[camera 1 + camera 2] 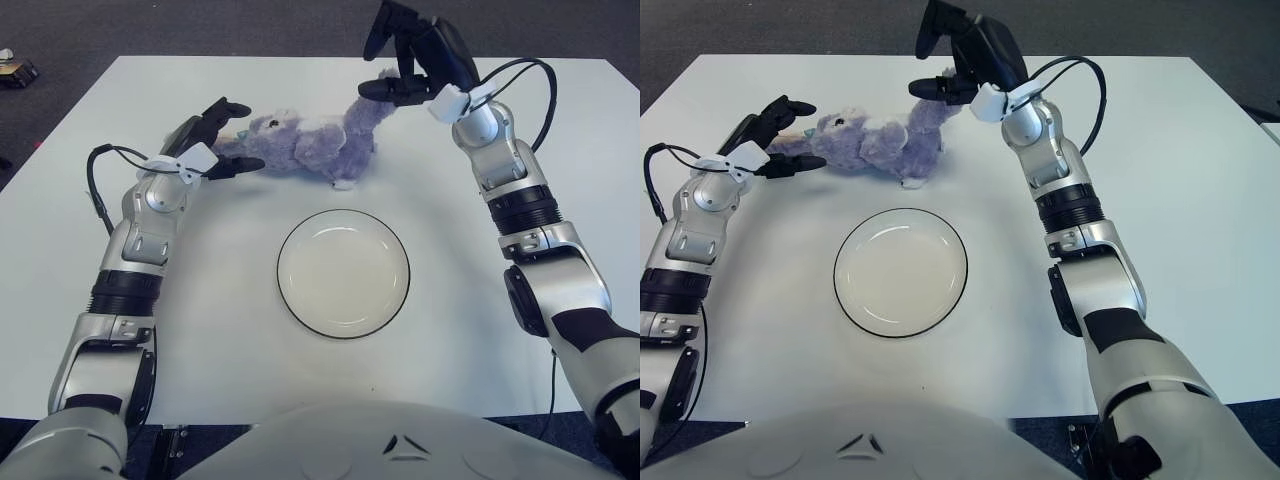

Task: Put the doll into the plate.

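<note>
Left eye: doll point(305, 145) lies beyond the plate point(343, 272); left hand point(215, 140), fingers spread, brackets its head for a two-handed lift. Right eye: right hand point(958, 60), fingers apart, above the tail end, nothing gripped.

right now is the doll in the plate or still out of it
Out. The doll lies on the table beyond the empty plate, between left hand and right hand.

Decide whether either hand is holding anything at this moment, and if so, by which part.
Nothing is held yet. The left hand is open around the doll's head end; the right hand is open over its tail end.
</note>
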